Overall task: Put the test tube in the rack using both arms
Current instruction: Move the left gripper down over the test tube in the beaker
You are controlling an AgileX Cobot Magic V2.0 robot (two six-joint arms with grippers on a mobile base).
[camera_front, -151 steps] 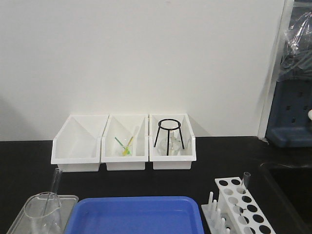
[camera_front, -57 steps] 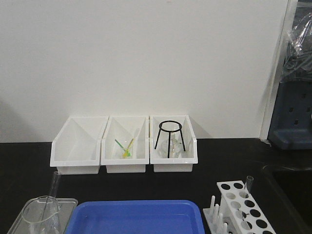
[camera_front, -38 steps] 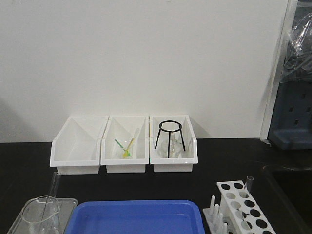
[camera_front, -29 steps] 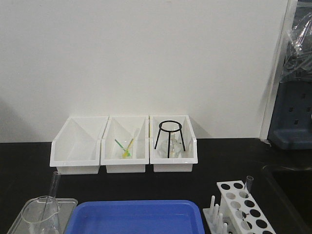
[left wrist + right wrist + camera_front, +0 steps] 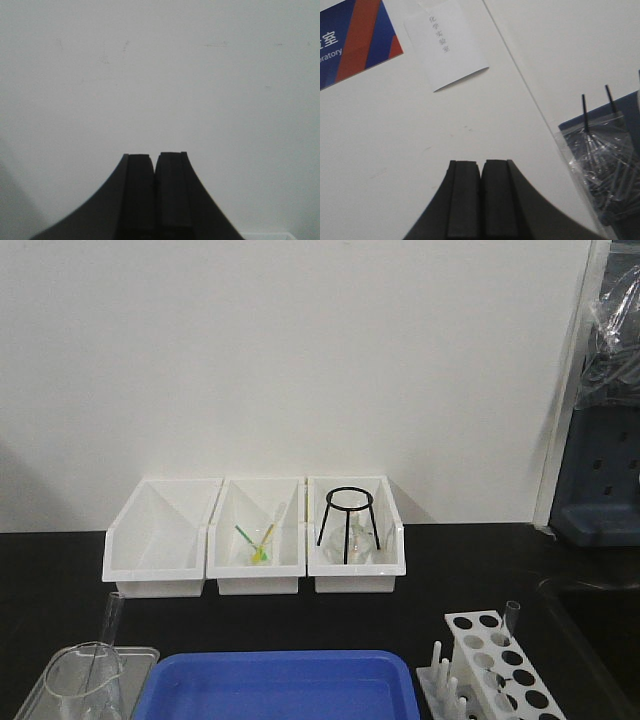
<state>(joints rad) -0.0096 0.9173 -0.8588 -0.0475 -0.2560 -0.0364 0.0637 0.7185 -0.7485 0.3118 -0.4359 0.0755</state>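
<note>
A slim clear test tube (image 5: 110, 628) leans in the glass beaker (image 5: 85, 680) at the front left. A second clear tube (image 5: 512, 619) stands upright in a far hole of the white rack (image 5: 495, 668) at the front right. Neither arm appears in the front view. In the left wrist view my left gripper (image 5: 154, 156) is shut with nothing in it, facing a bare white wall. In the right wrist view my right gripper (image 5: 481, 162) is also shut and holds nothing, pointing at a wall with a paper label (image 5: 445, 42).
The beaker stands on a metal tray (image 5: 140, 652). A blue tray (image 5: 275, 685) lies front centre. Three white bins (image 5: 255, 535) line the back wall; the right one holds a black wire stand (image 5: 347, 520). A plastic bag (image 5: 602, 160) shows beside the right gripper.
Since the oldest frame the front view has shifted a little, so the bins and rack sit slightly lower and to the right. Nothing on the table has moved over the last second.
</note>
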